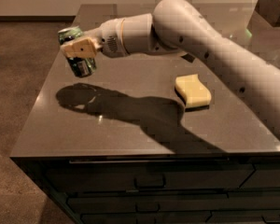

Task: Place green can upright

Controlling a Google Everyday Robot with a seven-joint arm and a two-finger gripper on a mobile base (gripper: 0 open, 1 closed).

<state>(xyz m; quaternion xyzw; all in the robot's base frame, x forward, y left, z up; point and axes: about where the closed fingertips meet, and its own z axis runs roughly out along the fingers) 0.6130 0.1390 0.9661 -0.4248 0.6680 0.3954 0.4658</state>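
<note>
The green can [77, 55] is a small drink can with a silver top rim. It is held nearly upright, slightly tilted, in the air above the left part of the dark table [130, 120]. My gripper [79, 48] is shut on the can, its tan fingers [80, 47] across the can's side. The white arm reaches in from the right. The can's shadow lies on the table below it.
A yellow sponge [192, 90] lies on the table to the right of centre. A dark box [273, 6] stands at the far right corner. The table's left edge runs close under the can. Drawers sit below the front edge.
</note>
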